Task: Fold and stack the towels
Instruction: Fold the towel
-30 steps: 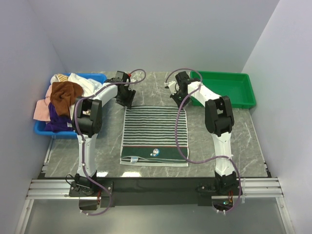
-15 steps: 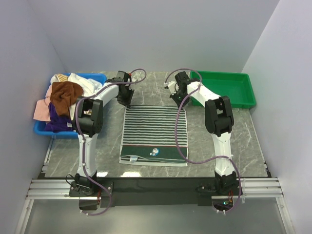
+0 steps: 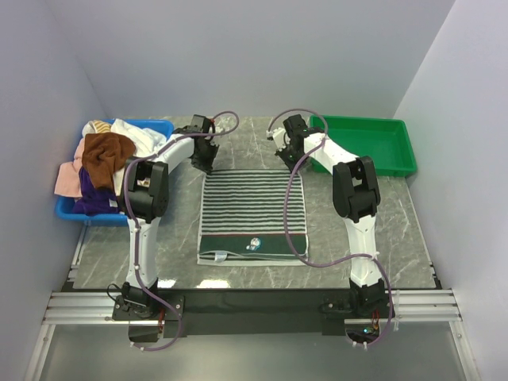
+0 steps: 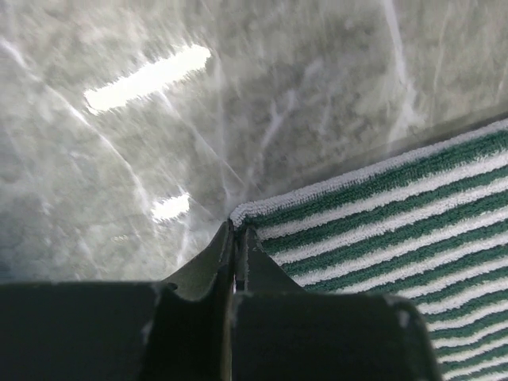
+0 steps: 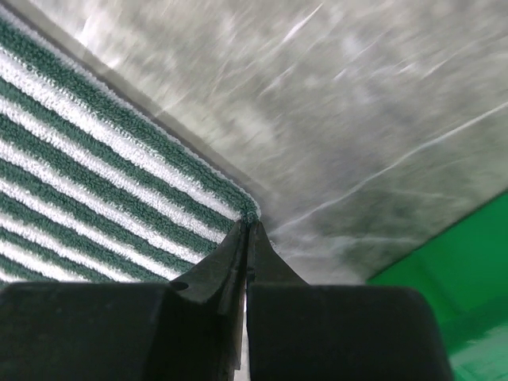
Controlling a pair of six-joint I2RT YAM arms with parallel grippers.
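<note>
Towel [image 3: 252,210] with green-white stripes lies flat mid-table, long axis running from far edge to near edge, its two far corners clamped between the closed jaws of left gripper [image 4: 235,232] and right gripper [image 5: 248,228].

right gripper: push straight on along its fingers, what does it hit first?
Likely the marble tabletop just beyond the striped towel corner that the right gripper is shut on. The green tray lies off to the side. Gap to table unclear.
</note>
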